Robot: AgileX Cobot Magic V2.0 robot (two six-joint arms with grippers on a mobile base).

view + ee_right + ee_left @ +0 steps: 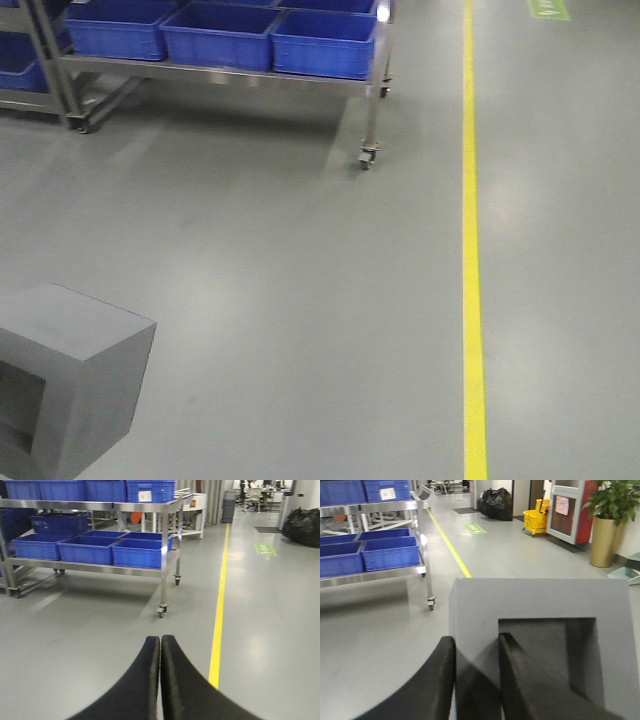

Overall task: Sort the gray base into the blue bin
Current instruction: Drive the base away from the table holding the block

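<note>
The gray base (540,597) is a matte gray block with a square recess in one face. It fills the left wrist view and shows at the bottom left of the front view (70,370), held above the floor. My left gripper (476,641) is shut on the base's left wall, one finger outside and one inside the recess. Blue bins (325,55) stand side by side on a steel cart's lower shelf ahead, and they show in both wrist views (140,559) (390,559). My right gripper (160,639) is shut with nothing in it, above bare floor.
The steel cart stands on castors (368,155), with more blue bins on its upper shelf (150,490). A yellow floor line (470,250) runs along the right. Black bags (495,502), a yellow mop bucket (536,520) and a potted plant (605,530) stand farther off.
</note>
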